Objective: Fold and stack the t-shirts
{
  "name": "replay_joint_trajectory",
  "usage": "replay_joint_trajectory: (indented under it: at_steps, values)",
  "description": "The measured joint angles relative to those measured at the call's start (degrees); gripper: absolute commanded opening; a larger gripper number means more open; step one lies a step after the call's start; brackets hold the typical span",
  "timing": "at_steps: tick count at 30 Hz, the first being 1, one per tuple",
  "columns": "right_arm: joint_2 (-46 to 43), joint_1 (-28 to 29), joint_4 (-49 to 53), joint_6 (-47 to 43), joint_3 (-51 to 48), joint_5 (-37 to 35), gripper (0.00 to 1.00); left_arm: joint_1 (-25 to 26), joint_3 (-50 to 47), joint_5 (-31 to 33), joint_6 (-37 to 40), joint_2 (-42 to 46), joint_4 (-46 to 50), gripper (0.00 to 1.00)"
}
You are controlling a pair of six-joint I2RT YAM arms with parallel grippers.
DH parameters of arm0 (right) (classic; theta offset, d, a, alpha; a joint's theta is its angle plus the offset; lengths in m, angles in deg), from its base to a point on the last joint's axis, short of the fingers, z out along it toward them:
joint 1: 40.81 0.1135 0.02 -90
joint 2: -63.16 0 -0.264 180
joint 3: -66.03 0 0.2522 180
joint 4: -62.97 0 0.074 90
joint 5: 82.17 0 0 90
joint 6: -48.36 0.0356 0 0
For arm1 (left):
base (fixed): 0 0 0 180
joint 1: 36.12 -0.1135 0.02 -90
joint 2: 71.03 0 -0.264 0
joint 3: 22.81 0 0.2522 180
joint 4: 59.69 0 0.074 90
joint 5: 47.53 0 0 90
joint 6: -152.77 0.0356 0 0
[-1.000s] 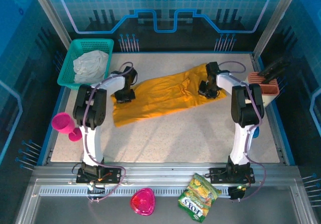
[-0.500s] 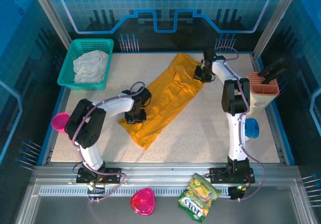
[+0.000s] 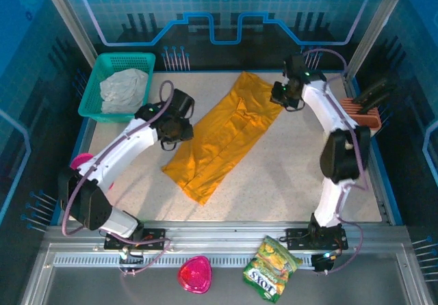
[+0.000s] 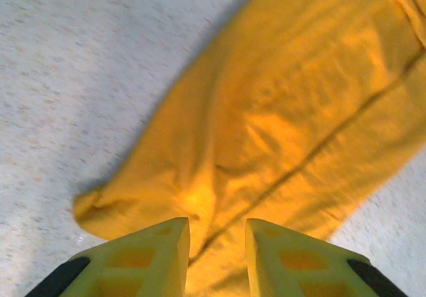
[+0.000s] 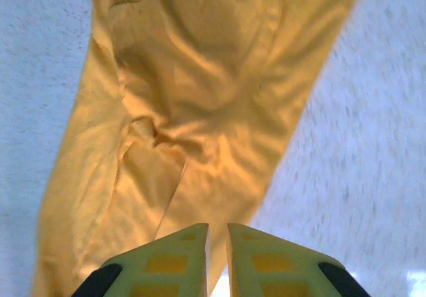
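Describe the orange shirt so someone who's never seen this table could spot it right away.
On the speckled table, look at the middle: the shirt lies as a long diagonal strip from far centre toward near left. It is the only mustard-orange cloth; the white cloth sits in the teal basket.

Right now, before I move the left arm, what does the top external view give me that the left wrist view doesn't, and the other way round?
Top external: the whole t-shirt as a long diagonal strip, the teal basket holding pale cloth, and the right claw at the shirt's far end. Left wrist: the left claw, its yellow fingers apart over the shirt's creases and a seam. Shared: orange cloth lying on the speckled table.
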State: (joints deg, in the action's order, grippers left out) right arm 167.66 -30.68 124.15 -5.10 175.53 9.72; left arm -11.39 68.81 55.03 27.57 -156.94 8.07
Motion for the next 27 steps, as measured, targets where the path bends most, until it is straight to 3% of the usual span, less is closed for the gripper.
replay_joint_trajectory:
  at_steps: [4, 9, 15, 27]
  values:
    - [-11.6, 3.0, -5.4, 8.9, -15.9, 0.0, 0.17, -6.3, -1.2, -0.9, 2.9, -6.9, -1.8, 0.23]
    - [-9.7, 7.5, -11.0, 17.6, -24.8, 0.2, 0.15, -6.9, -5.3, -4.1, 4.7, -15.4, -7.1, 0.2]
    - [3.5, 8.2, -14.9, 22.0, -20.9, 0.2, 0.13, -5.8, -13.8, -7.3, 3.6, -18.4, -15.3, 0.18]
    - [20.9, 8.1, -11.7, 22.3, -1.7, -1.4, 0.12, 2.1, -24.4, -7.1, -1.9, -11.5, -26.5, 0.18]
